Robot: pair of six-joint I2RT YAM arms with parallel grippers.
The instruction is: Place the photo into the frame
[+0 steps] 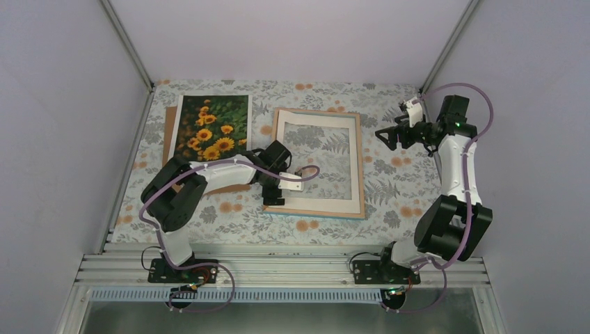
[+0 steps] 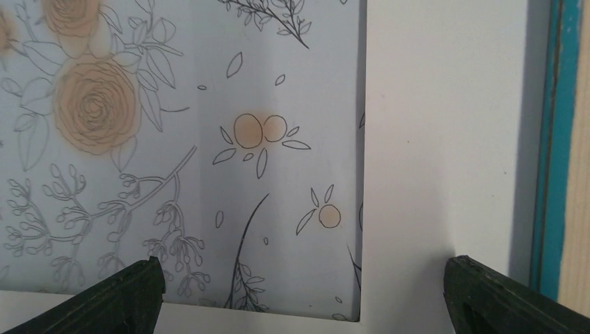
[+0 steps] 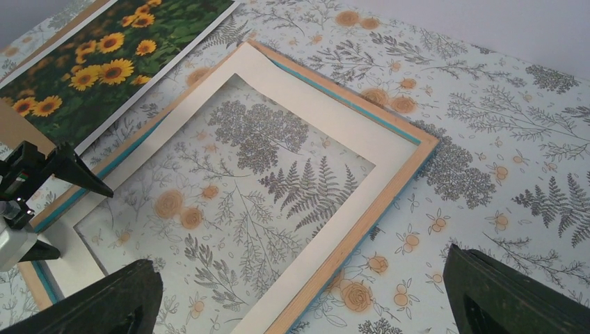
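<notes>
The photo (image 1: 212, 127), sunflowers on dark green, lies face up at the back left on a brown board (image 1: 169, 129). The frame (image 1: 360, 167) lies flat mid-table, pale wood side up, with a white border sheet (image 1: 313, 203) inside it. My left gripper (image 1: 273, 199) hovers open just over the frame's near left corner; the left wrist view shows the border sheet's inner corner (image 2: 417, 174) between its fingers (image 2: 125, 299) and the teal frame edge (image 2: 553, 139) at the right. Raised beyond the frame's right side, my right gripper (image 1: 388, 135) is open and empty, looking down on the frame (image 3: 362, 229) and the photo (image 3: 104, 62).
A floral-patterned cloth (image 1: 410, 188) covers the table. Grey walls close in the left, back and right sides. In the right wrist view the left gripper (image 3: 42, 174) shows over the frame's corner, beside the brown board (image 3: 14, 129).
</notes>
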